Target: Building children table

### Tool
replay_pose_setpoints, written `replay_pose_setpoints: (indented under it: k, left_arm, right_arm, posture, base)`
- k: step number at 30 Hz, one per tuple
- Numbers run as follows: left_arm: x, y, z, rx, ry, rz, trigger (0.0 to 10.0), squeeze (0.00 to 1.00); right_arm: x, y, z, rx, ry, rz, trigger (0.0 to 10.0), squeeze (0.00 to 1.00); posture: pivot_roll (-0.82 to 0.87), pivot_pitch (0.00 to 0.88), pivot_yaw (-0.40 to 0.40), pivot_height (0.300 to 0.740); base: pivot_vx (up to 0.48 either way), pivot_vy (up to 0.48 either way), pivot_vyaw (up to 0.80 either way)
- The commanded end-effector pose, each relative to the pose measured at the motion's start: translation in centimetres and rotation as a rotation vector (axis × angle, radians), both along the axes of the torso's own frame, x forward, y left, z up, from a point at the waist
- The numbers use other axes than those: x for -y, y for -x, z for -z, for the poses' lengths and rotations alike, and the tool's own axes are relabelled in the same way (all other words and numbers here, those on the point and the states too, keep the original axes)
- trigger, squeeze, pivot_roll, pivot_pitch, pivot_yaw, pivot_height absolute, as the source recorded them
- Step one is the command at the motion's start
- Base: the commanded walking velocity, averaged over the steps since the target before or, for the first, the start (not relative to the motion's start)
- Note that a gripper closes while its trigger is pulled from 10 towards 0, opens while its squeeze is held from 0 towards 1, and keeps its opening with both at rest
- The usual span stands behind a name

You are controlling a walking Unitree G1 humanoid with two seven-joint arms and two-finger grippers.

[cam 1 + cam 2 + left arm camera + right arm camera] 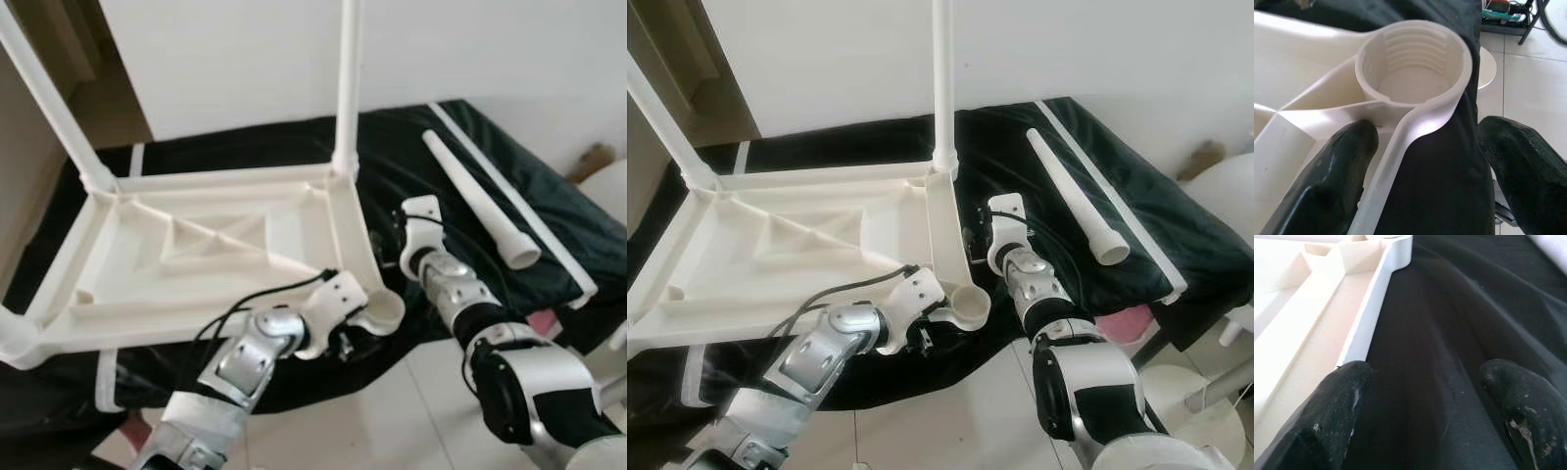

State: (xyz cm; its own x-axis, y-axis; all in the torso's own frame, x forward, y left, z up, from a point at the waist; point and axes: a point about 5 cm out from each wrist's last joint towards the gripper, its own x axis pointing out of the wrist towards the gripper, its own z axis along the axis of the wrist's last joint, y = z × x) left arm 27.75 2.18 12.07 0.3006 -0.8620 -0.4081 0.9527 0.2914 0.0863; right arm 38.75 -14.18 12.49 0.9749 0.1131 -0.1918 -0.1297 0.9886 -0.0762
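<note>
The left gripper (1420, 171) straddles the near rim of the upturned white table top (196, 245), fingers apart, one inside the rim and one outside, not yet clamped. Directly ahead of its fingertips sits the empty threaded corner socket (1413, 63), mouth facing up. The right gripper (1425, 406) hovers spread and empty over the black cloth (1449, 333), with the table's side rail just beside its inner finger. Beyond it and to its outer side lies the loose table leg (480, 201), flat on the cloth, long axis running away from the robot, flared end nearest. Two legs (348, 88) already stand upright at the far corners. To do this well, I judge the left should steady the rim firmly while the right fetches the leg near its flared end.
</note>
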Motion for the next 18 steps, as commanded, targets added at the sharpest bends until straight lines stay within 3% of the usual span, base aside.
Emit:
replay_pose_setpoints:
  k: [1, 3, 6, 8, 11, 18]
  left_arm:
    - [1.2, 0.2, -2.1, 0.075, 0.073, 0.069, 10.0, 0.00]
    - [1.2, 0.2, -2.1, 0.075, 0.073, 0.069, 10.0, 0.00]
    - [0.6, 0.8, -3.2, 0.058, 0.148, 0.114, 10.0, 0.00]
    - [0.6, 0.8, -3.2, 0.058, 0.148, 0.114, 10.0, 0.00]
    - [-0.5, 1.4, -5.1, 0.010, 0.301, 0.145, 10.0, 0.00]
    - [-1.3, 1.7, -6.7, -0.023, 0.452, 0.152, 10.0, 0.00]
  right_arm:
    - [-0.4, -0.1, -0.1, 0.006, 0.008, 0.008, 10.0, 0.00]
    - [-0.4, -0.1, -0.1, 0.006, 0.008, 0.008, 10.0, 0.00]
    - [2.2, 0.0, -0.3, 0.047, 0.032, 0.168, 10.0, 0.00]
    - [2.2, 0.0, -0.3, 0.047, 0.032, 0.168, 10.0, 0.00]
    - [5.9, 0.5, -1.3, 0.132, 0.036, 0.379, 10.0, 0.00]
    - [8.6, 1.3, -1.9, 0.187, 0.069, 0.538, 10.0, 0.00]
  posture:
    - [0.07, 0.000, 0.029, 0.740]
    - [0.07, 0.000, 0.029, 0.740]
    - [0.07, 0.000, 0.033, 0.740]
    - [0.07, 0.000, 0.033, 0.740]
    - [0.06, 0.000, 0.039, 0.740]
    - [0.06, 0.000, 0.043, 0.740]
  base:
    - [0.000, 0.000, 0.00]
    - [0.000, 0.000, 0.00]
    - [0.000, 0.000, 0.00]
    - [0.000, 0.000, 0.00]
    - [0.000, 0.000, 0.00]
    - [0.000, 0.000, 0.00]
